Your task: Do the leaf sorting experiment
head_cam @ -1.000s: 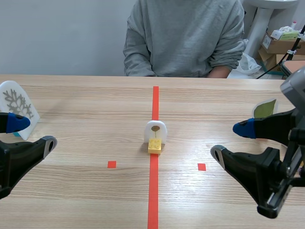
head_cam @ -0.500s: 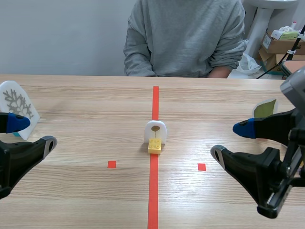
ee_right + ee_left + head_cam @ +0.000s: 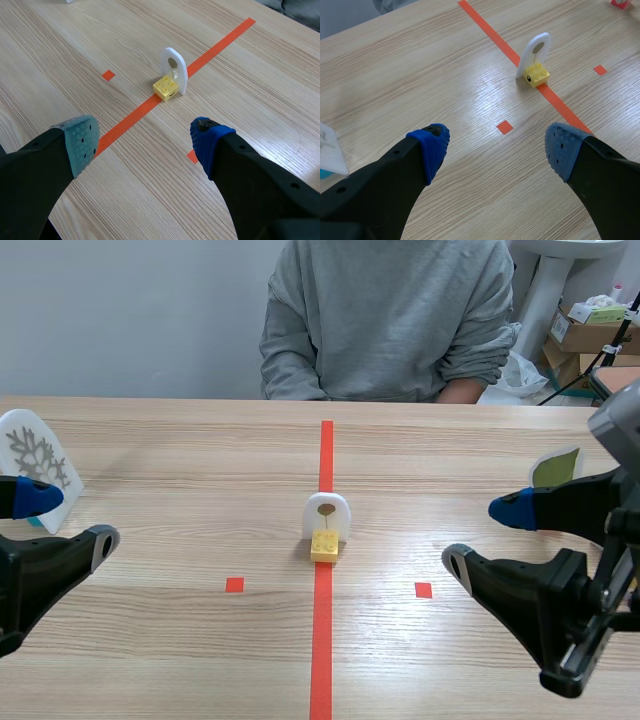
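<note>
Nothing moved since the last frame. Our left hand (image 3: 70, 519) and right hand (image 3: 482, 537) are spread wide, with the leaf card (image 3: 326, 513) between them.

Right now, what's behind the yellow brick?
A white arched card with a small leaf picture stands upright right behind the brick, touching it, both on the tape line. The card's far face and its joint to the brick are hidden.
</note>
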{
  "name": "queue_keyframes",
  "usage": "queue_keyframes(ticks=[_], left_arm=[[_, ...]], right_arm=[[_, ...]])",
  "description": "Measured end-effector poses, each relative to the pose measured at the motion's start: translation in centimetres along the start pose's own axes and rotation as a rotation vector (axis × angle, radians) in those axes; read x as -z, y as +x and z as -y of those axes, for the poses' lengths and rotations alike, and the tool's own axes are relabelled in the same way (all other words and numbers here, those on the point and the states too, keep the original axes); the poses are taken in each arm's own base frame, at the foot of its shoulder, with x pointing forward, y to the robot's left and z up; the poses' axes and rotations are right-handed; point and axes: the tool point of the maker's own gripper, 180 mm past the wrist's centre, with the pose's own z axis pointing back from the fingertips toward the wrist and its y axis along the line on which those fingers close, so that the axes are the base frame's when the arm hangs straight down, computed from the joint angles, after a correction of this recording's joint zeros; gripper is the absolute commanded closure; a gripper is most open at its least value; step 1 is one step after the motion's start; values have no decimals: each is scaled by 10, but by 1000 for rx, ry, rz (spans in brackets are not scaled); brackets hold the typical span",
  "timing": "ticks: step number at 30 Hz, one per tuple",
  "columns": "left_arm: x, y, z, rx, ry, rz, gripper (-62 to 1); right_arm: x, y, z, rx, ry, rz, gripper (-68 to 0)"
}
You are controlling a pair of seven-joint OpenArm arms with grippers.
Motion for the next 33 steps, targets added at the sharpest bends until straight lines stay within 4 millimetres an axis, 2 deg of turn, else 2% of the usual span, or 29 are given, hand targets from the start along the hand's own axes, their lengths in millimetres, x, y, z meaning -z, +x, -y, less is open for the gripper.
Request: queue_keyframes(ticks=[14,16,19,22,26,29,33], left_arm=[[0,0,0,0,0,0,-428],[0,0,0,0,0,0,-428],[0,0,0,0,0,0,-428],[0,0,0,0,0,0,-428],[0,0,0,0,0,-1,-428],[0,0,0,0,0,-1,-428],[0,0,0,0,0,-1,-428]], right_arm=[[1,-8,3,-28,-9,-53,-380],[3,-9,11,-38,-21,-66,-380],[8,-18,32,-26,-58,-78,-380],[16,-42,53,-18,-72,-142,-380],[34,-65,66,-19,-20,-208,-380],[51,-66,79,-42,-1,-225,-380],[76,-55,93,-70,22,-214,-380]])
